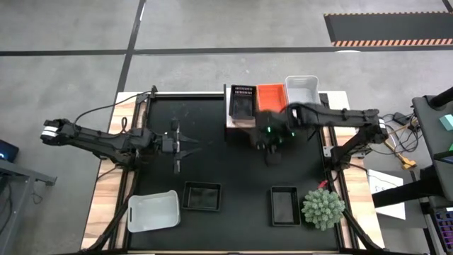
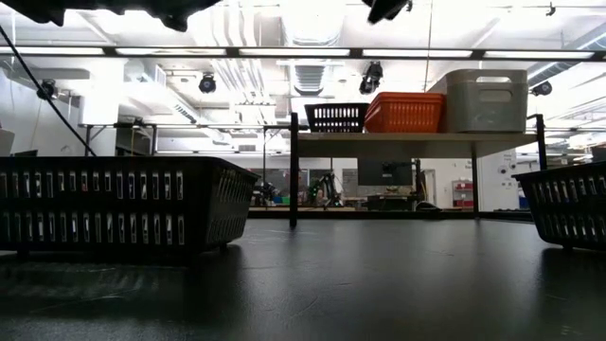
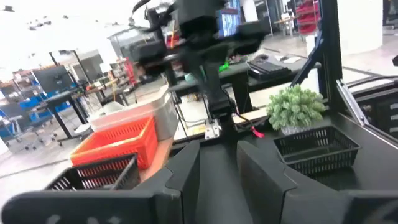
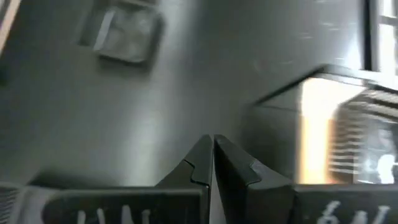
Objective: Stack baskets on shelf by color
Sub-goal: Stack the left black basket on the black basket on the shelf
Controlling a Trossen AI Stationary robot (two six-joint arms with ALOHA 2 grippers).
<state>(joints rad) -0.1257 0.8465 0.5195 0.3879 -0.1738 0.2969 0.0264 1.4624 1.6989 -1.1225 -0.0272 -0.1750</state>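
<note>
My right gripper [image 1: 272, 157] hangs over the mat just right of centre frame, fingers pressed together on nothing. My left gripper [image 1: 199, 145] sits left of centre, fingers parted and empty. On the shelf [image 1: 231, 122], upper middle, I see black [image 1: 242, 101], orange [image 1: 270, 96] and white [image 1: 302, 88] baskets side by side.

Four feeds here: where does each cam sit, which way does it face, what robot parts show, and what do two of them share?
High: overhead, straight down on the black tabletop mat; both arms show, left claw and right claw.
Low: table height, looking level at the light-wood shelf; only arm bits at the top edge.
Left wrist: past its own open fingers toward the right arm.
Right wrist: over its shut claw, down at the mat.
Shared: high and low both show the red-orange slotted plastic basket on the shelf.
</note>
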